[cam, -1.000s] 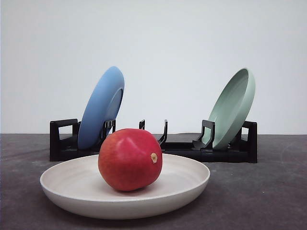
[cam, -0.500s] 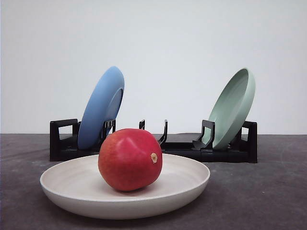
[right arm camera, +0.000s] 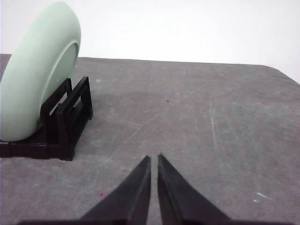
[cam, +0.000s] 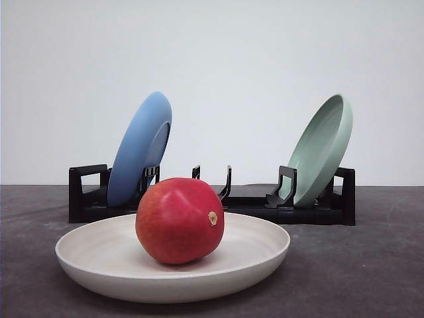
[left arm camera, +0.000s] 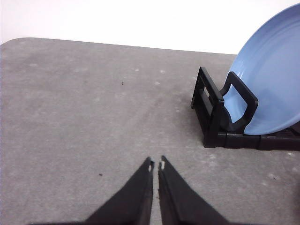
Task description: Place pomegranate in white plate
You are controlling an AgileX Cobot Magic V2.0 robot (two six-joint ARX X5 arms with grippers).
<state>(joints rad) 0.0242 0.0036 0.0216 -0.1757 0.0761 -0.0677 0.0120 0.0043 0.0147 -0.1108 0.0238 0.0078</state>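
No text, label, brand, number or sign can be read on the plates, the rack, the fruit or the surface.

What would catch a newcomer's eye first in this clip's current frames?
The glossy red pomegranate sits in the middle of the white plate, close to the camera on the dark table. Behind it a black rack holds a blue plate on the left and a pale green plate on the right, both leaning on edge. The left gripper and right gripper are shut over bare tabletop.
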